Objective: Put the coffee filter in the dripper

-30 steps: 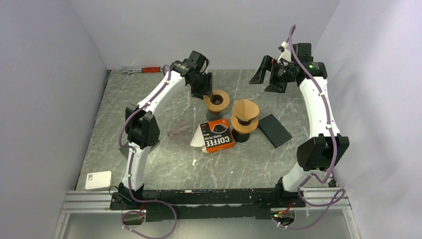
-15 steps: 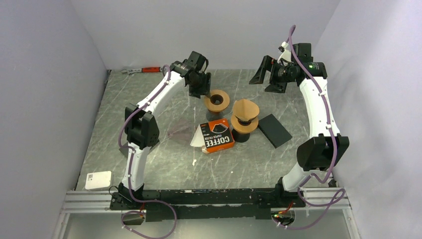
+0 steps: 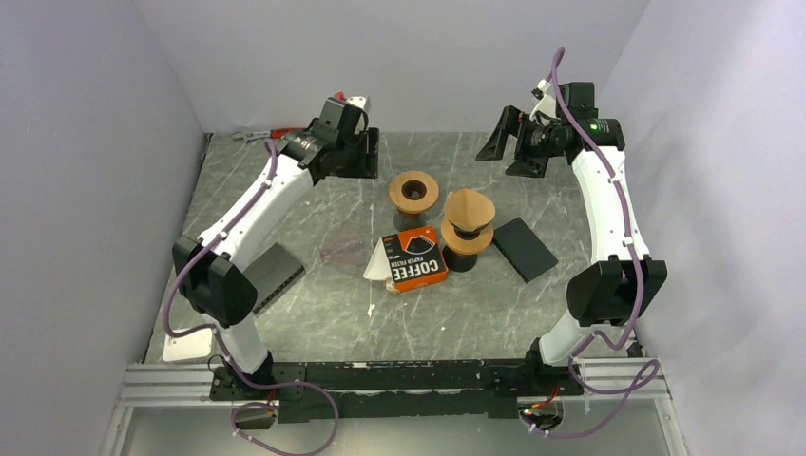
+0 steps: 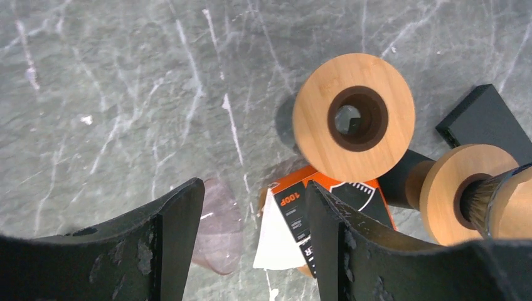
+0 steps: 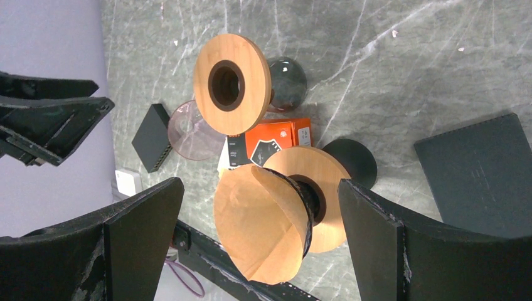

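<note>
Your brown paper filter (image 3: 469, 206) already sits as an open cone in the dripper (image 3: 466, 243) at the middle of the table, just right of the orange box (image 3: 418, 259). From the right wrist view its tip goes down into the black collar, though it stands tall above the wooden ring. So I judge the placing step done, or nearly done.

Your left gripper (image 4: 253, 194) hangs above the far left of the table with its jaws apart and nothing between them. Your right gripper (image 5: 260, 188) is held high at the far right, spread wide and also empty.

A second dripper (image 4: 354, 164) stands just beyond the box, and its hole is bare. If that one is your target, the next move is a fresh pick. The white paper (image 4: 276, 235) lies against the left side of the box. You would need to pinch it by one edge, and a light grip, because it will crumple easily. If not, check that the cone is seated evenly and not leaning.
</note>
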You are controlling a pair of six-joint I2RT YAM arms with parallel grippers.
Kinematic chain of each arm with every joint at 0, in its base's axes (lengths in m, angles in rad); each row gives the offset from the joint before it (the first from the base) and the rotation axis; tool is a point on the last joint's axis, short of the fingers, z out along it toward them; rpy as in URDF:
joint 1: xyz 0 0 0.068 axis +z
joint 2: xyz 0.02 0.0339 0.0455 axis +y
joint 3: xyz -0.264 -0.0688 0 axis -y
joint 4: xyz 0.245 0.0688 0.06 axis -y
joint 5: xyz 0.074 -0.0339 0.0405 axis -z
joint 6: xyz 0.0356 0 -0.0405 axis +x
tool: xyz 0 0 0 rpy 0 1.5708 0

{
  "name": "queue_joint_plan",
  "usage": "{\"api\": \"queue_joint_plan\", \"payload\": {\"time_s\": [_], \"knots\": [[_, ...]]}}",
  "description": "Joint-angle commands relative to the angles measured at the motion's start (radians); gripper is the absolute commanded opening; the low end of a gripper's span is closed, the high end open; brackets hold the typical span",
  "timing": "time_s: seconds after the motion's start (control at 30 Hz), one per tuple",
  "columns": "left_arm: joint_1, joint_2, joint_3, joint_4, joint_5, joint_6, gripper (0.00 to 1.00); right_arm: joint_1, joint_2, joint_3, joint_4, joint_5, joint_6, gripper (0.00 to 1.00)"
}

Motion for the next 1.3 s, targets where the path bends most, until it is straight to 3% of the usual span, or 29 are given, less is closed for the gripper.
{"api": "queue_joint_plan", "payload": {"time_s": [0.0,0.27,0.77,1.27], "knots": [[0.001,-0.033,-0.031,-0.102,-0.104,-0.012,0.67,-0.004,-0.028,0.011,0.033,-0.01,0.0,0.99],[-0.016,0.054,-0.061,-0.359,-0.081,-0.081,0.67,-0.004,-0.02,0.008,0.039,-0.014,0.008,0.99],[-0.045,0.136,-0.182,-0.36,-0.223,0.012,0.6,-0.004,-0.022,-0.002,0.045,-0.039,0.008,0.99],[-0.045,0.197,-0.155,-0.398,-0.293,0.045,0.28,-0.004,-0.028,-0.018,0.055,-0.05,0.012,0.99]]}}
